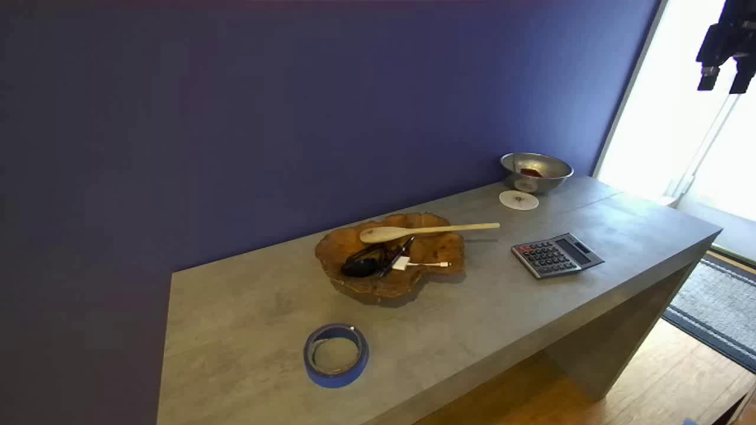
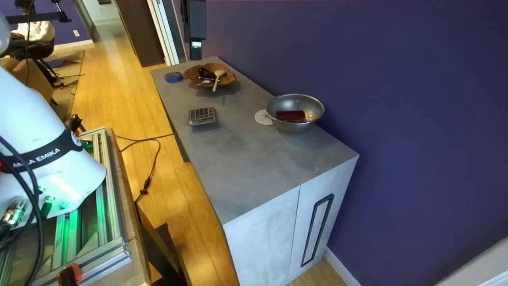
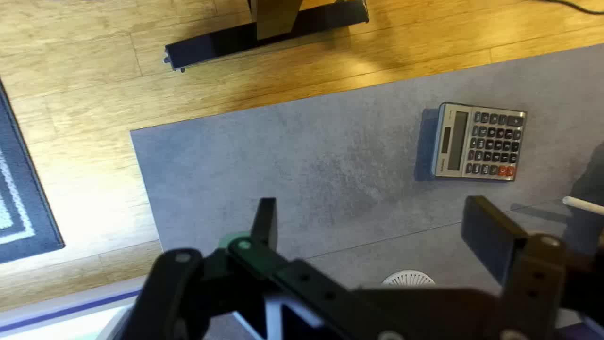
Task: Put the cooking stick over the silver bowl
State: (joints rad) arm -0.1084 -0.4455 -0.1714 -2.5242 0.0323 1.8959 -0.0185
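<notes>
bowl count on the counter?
2: the silver bowl near the white disc, and the brown bowl with the spoon lying on it, handle jutting past the rim. No others seem hidden.

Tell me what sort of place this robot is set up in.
Likely a home or a small office; the pictures don't settle which. The calculator hints at desk work, the wooden spoon at household use, and the bordered rug at a furnished interior.
</notes>
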